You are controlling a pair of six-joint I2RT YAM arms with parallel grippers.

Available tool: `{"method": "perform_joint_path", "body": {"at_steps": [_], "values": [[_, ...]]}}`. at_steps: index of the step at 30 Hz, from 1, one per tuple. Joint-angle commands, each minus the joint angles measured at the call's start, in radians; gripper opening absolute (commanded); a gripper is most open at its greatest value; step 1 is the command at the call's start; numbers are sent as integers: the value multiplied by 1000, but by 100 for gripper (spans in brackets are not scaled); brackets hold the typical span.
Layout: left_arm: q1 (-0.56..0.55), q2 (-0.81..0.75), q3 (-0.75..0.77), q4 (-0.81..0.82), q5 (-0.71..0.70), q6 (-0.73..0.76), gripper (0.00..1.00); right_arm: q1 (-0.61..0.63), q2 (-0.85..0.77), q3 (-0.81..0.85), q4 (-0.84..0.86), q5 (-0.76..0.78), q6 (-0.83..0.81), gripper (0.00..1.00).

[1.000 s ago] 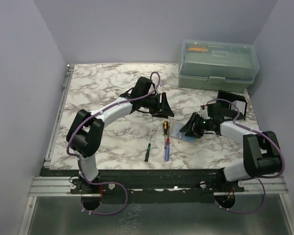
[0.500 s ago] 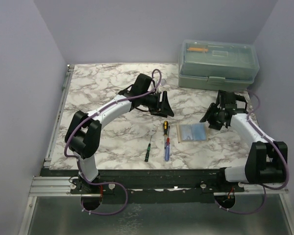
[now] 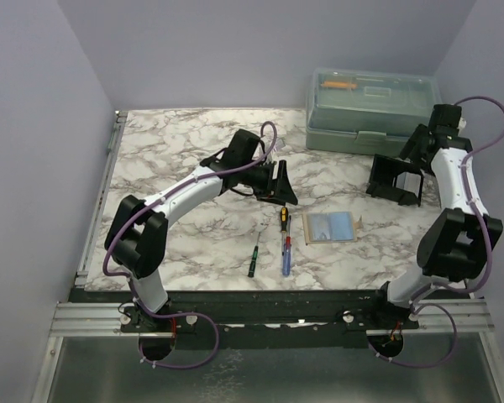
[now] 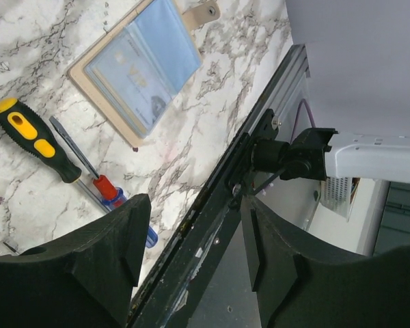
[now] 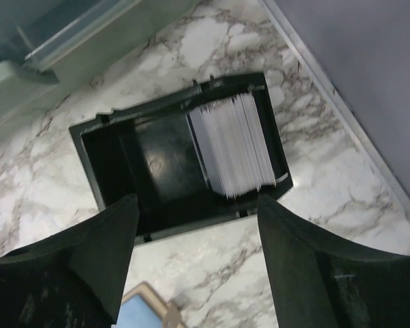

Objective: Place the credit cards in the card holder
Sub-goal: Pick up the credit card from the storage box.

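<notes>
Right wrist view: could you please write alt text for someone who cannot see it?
The open right gripper hangs over a black box holding a stack of pale cards on edge at one end. A green toolbox edges the upper left.

Right pincer (image 5: 196, 199) directly above box (image 5: 123, 171). Card stack (image 5: 234, 145) on edge inside box, at end right of pincer. Toolbox (image 5: 48, 34) beyond box, left of pincer. Card holder (image 4: 198, 12) flat and open ahead of left pincer (image 4: 195, 205), well apart from right pincer; credit cards (image 4: 140, 65) inside it. Short screwdriver (image 4: 34, 140) and long screwdriver (image 4: 106, 188) left of holder, just beside it. Thin screwdriver (image 3: 253, 261) farther left.
</notes>
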Motion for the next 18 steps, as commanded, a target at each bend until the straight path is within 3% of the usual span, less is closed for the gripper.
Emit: {"method": "perform_joint_path", "body": {"at_steps": [1, 9, 14, 18], "values": [[-5, -16, -16, 14, 15, 4, 61, 8, 165, 140, -112, 80, -110, 74], [-5, -10, -19, 31, 41, -12, 61, 17, 284, 145, -90, 128, -195, 74], [-4, -7, -22, 35, 48, -16, 61, 56, 342, 123, -72, 273, -194, 74], [-1, -12, -24, 38, 47, -16, 61, 68, 391, 139, -72, 298, -186, 74]]}}
